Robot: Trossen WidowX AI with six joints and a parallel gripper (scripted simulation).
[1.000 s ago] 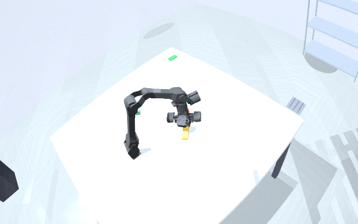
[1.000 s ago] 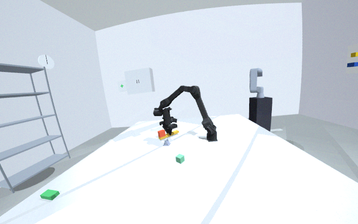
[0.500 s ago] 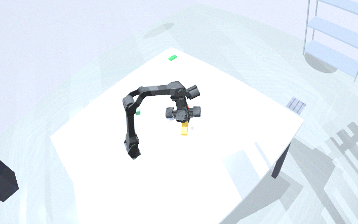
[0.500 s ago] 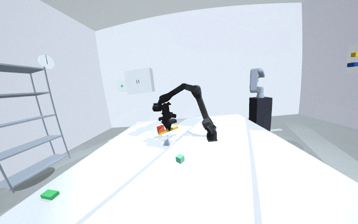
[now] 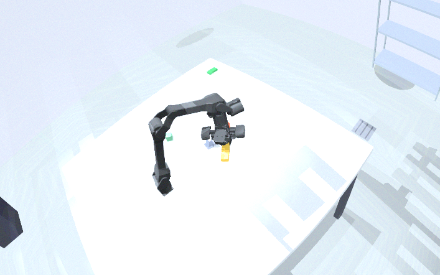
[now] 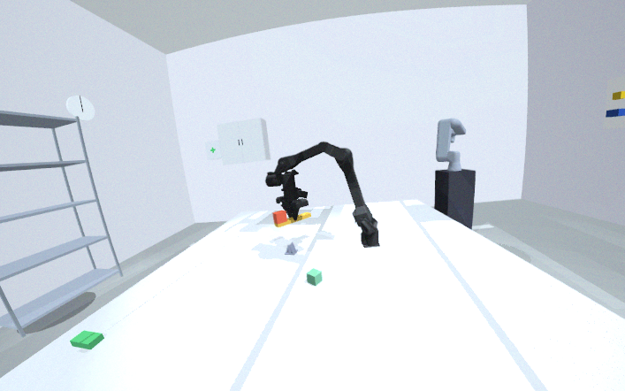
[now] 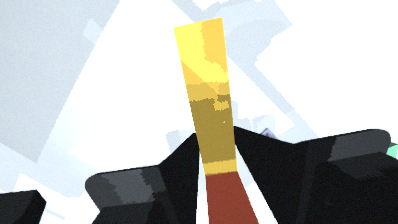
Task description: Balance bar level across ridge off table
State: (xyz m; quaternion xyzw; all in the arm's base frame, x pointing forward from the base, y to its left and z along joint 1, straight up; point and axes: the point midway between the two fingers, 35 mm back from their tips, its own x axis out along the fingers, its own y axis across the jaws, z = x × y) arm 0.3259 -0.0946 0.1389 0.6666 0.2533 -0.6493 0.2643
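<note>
Bar (image 7: 212, 115) clamped in end effector (image 7: 216, 150), above table (image 5: 283, 163).

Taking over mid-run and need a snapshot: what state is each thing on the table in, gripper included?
Gripper: shut on the bar, near where yellow meets red.
Bar: held in the fingers, not on the ridge.
Ridge: upright on the table, bare, apart from the bar.
Green cube: resting on the table, untouched.
Flat green block: lying near the table's edge, untouched.

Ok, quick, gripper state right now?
Gripper: closed on the yellow-and-red bar.
</note>
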